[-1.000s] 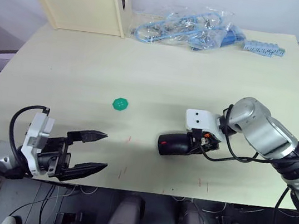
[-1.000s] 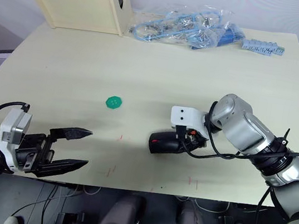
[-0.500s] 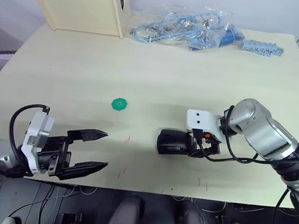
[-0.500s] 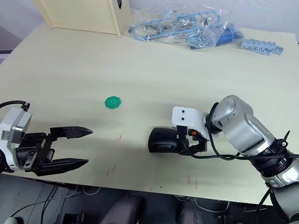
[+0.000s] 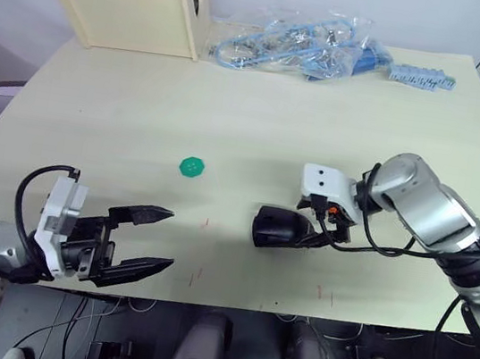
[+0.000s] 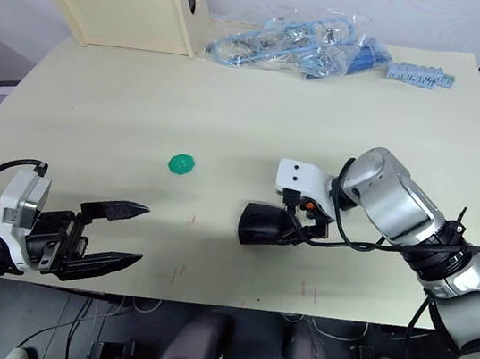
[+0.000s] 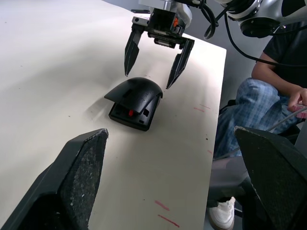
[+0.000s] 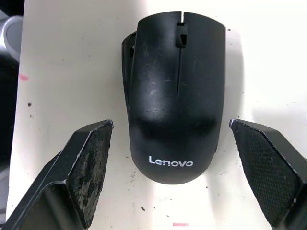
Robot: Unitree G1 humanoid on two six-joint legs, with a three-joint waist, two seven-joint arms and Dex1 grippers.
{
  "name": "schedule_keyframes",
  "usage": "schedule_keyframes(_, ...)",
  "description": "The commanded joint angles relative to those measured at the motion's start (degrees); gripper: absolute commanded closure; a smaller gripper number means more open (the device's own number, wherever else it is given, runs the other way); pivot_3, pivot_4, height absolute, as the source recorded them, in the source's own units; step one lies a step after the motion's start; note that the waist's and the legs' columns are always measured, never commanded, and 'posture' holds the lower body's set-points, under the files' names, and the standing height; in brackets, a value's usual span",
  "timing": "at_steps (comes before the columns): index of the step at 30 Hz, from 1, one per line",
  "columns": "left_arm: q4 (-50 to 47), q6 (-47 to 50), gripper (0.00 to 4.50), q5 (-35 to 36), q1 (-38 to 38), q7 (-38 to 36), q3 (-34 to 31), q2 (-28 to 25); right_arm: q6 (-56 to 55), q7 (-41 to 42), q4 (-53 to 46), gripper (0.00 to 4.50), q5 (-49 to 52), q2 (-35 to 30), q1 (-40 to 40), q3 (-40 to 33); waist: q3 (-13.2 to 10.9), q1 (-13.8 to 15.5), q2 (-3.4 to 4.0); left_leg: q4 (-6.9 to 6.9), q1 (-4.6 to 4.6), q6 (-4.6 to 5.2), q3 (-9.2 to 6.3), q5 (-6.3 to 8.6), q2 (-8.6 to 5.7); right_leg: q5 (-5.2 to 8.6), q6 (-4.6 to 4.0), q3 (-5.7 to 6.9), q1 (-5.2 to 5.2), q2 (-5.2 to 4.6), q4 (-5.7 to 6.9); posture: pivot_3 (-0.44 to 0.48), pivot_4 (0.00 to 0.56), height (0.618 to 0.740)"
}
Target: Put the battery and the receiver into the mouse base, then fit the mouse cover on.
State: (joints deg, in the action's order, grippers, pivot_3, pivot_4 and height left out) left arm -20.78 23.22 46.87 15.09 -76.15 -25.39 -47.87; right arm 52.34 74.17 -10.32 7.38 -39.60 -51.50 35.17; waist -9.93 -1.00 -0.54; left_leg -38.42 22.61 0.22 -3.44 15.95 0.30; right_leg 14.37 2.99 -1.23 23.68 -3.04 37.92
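Right claw (image 7: 155, 60) agape behind mouse cover (image 7: 135, 92)

light was bright and even, shadows soft. between the open jaws, the mouse cover (image 8: 176, 91) showed dull glare; the near fingers (image 8: 81, 172) looked blurred.

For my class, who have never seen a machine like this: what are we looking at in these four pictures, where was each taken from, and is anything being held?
This is a humanoid robot with two arms, each ending in two black jaws. Two pictures come from cameras on its head, looking down at a pale table. The other two come from cameras on its wrists.

On the table lies a black mouse: the mouse cover rests crookedly on the mouse base, lifted at one end. The right gripper hovers open just behind it, holding nothing. The left gripper is open and empty near the table's front edge.

Also there: a green disc, a bag of blue cables and wooden boards. A seated person's leg shows beside the table.
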Motion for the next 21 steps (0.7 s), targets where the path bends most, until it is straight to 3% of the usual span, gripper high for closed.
schedule_keyframes(1,-0.47,-0.18,0.0,0.47,-0.8,-0.4,-0.54,-0.45,0.14,-0.55,-1.46,0.4,1.14,0.08,-0.27,-2.13,0.0,0.0,0.0,0.0,0.0,0.0,0.0,0.0,0.0,0.0,0.0,0.0,0.0,0.0,0.0,0.0,0.15,0.74)
schedule_keyframes(21,-0.43,-0.12,0.0,0.3,-1.4,-0.27,-0.39,-0.2,5.54,-7.82,-6.13,0.4,5.15,-0.19,5.01,-5.75,0.0,0.01,0.0,0.0,0.0,0.0,0.0,0.0,0.0,0.0,0.0,0.0,0.0,0.01,0.01,0.0,0.15,0.74)
